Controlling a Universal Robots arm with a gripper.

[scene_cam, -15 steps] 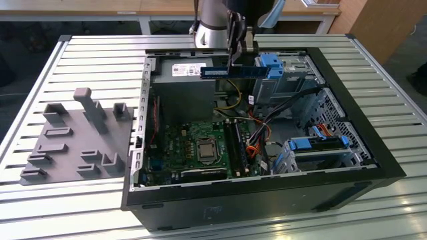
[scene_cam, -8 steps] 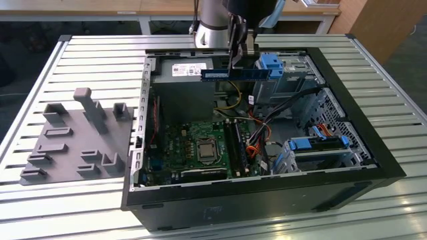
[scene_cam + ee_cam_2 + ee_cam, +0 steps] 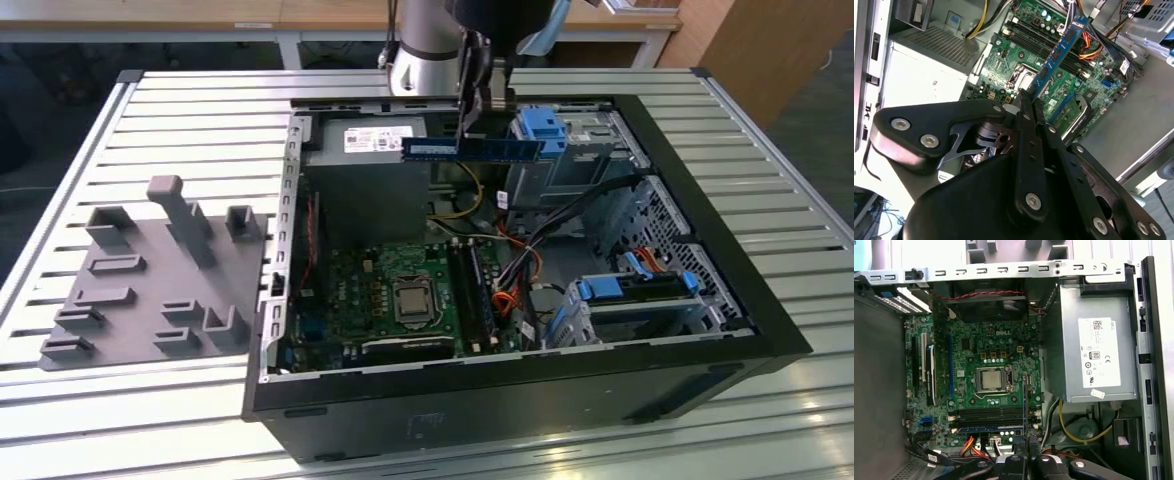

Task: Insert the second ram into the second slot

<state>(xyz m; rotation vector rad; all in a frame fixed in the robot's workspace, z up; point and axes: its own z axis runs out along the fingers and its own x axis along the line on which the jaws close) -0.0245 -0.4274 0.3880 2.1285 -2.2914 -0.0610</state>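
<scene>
Slatted metal table [image 3: 174, 100] carries open case [image 3: 747, 310]. Gripper [image 3: 481, 125] clamps second ram [image 3: 474, 149] over case's power supply [image 3: 360, 180] end, apart from motherboard [image 3: 360, 290].

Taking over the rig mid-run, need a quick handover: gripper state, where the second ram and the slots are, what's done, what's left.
Gripper: shut on the second ram, gripped near mid-length from above and held level.
Position: above the open case, near the power supply end, touching nothing.
Memory slots: on the motherboard, well apart from the ram.
Done: the ram is in the grip and over the case. A blue strip along the slot row may be a stick already seated; can't confirm.
Left: the ram is not yet in its slot.
</scene>
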